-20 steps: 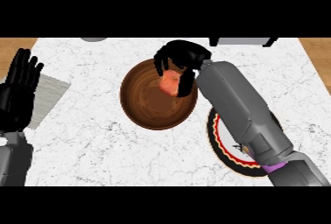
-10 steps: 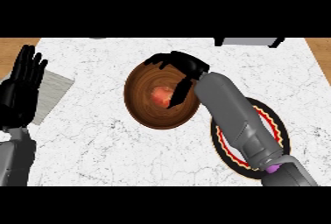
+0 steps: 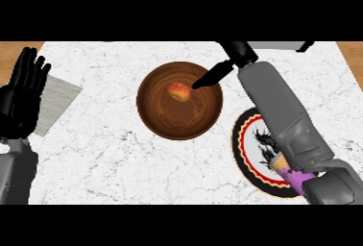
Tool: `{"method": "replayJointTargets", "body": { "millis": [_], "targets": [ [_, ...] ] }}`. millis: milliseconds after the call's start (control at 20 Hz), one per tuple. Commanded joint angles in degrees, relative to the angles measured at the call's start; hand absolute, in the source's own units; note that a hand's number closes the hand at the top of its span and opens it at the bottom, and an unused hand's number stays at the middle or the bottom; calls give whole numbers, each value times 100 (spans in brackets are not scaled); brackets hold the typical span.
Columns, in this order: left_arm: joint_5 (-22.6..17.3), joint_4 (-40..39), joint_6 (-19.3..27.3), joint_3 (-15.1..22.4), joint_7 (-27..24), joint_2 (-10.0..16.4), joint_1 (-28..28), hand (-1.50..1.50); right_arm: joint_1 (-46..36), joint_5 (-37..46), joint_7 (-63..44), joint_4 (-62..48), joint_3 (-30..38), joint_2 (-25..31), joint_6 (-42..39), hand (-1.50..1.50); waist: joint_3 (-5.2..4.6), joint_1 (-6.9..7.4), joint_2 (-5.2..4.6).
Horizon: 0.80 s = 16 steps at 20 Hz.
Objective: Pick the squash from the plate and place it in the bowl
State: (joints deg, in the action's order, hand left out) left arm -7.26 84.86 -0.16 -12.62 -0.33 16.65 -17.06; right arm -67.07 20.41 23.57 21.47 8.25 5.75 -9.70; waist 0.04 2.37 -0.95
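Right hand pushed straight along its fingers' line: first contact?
Probably nothing in view: the right hand aims up-left, away from the squash lying in the bowl. Height above it is unclear.

Bowl: you find it mid-table, left of the plate.
Squash: it lies in the bowl, toward the far side.
Plate: nearer to you than the bowl, partly under the right forearm.
Right robot hand: over the bowl's far right rim, a finger just beside the squash.
Left robot hand: at your left edge, beside a mat.
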Motion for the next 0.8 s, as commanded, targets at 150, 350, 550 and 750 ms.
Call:
{"method": "replayJointTargets", "body": {
  "millis": [150, 350, 550, 750],
  "targets": [
    [-3, 114, 12, 75, 32, -74, -59, 0, -182, -515, 149, -690, 771, 1088, -439, -150, 5, 118, -65],
    [32, -149, 3, 45, -47, -31, -241, 0, 14, -615, 652, -903, 909, 1596, -1014, -150, 11, 157, -142],
    [168, 25, 147, 267, -93, -275, -219, 0, 205, -631, 961, -1064, 983, 2017, -1357, -150, 22, 220, -160],
    [-1, 32, -73, 145, 4, -61, -304, 0, 181, -618, 1015, -1192, 1013, 2381, -1692, -150, 28, 370, -198]
  ]
}}
